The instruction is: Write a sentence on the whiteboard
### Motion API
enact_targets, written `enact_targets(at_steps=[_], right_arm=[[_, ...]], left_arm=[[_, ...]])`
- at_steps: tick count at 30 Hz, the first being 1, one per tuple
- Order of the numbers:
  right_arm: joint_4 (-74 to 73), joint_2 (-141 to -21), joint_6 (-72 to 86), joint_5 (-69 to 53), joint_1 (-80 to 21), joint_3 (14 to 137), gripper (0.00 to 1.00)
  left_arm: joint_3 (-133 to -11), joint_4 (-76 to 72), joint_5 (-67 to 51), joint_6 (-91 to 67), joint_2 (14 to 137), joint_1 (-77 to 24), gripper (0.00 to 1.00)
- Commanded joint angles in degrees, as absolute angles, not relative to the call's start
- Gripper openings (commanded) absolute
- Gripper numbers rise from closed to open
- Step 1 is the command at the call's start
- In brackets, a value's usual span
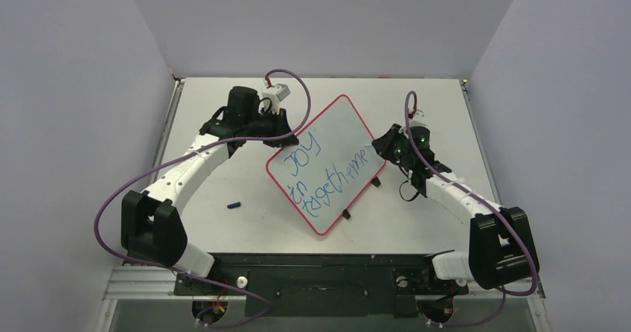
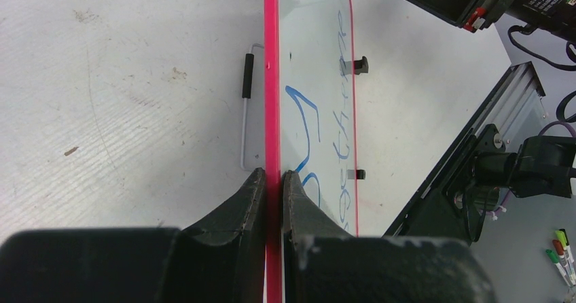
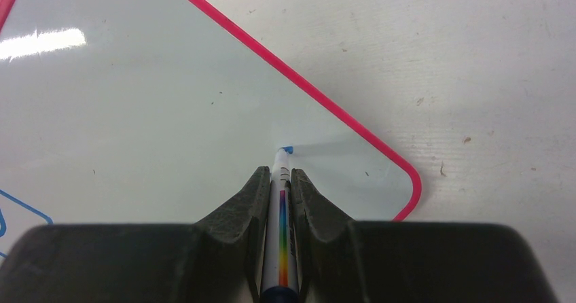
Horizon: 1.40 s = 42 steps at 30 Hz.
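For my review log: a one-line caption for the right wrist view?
Right claw grips a marker, its blue tip at the whiteboard near its corner.

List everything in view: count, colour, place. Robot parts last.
whiteboard: one, white with red frame and blue writing, middle of the table.
marker: one, white, rainbow stripe, tip at the whiteboard's corner.
cap: one, blue, on the table left of the whiteboard.
spare markers: few, mixed colours, past the table's near edge.
table: one, pale grey, underneath.
left jaws: one pair, black, shut on the whiteboard's frame.
right jaws: one pair, black, shut on the marker.
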State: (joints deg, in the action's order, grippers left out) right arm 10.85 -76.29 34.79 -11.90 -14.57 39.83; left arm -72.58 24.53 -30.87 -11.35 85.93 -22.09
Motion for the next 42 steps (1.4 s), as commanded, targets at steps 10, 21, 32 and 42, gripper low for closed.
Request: enact_targets(at_steps=[10,21,32,42], right_arm=[[11.6,-73.9,34.2,-12.9,-15.4,36.0,0.00],[10.7,-74.5,34.6,-10.9,-13.9,36.8,0.00],[9.5,-75.0,33.8,-10.6,-12.8,37.8,0.00],[9.0,-72.9,33.5,-11.7,-13.1,35.7,0.00]], left_arm=[[-72.7,23.1,-29.1,-7.8,83.9,-22.5,0.00],[-72.7,23.2,-29.0,-7.8,83.9,-22.5,0.00],[-72.7,23.2,-29.1,-7.7,83.9,-22.5,0.00],[-72.8,23.1,-29.2,-7.8,83.7,-22.5,0.00]])
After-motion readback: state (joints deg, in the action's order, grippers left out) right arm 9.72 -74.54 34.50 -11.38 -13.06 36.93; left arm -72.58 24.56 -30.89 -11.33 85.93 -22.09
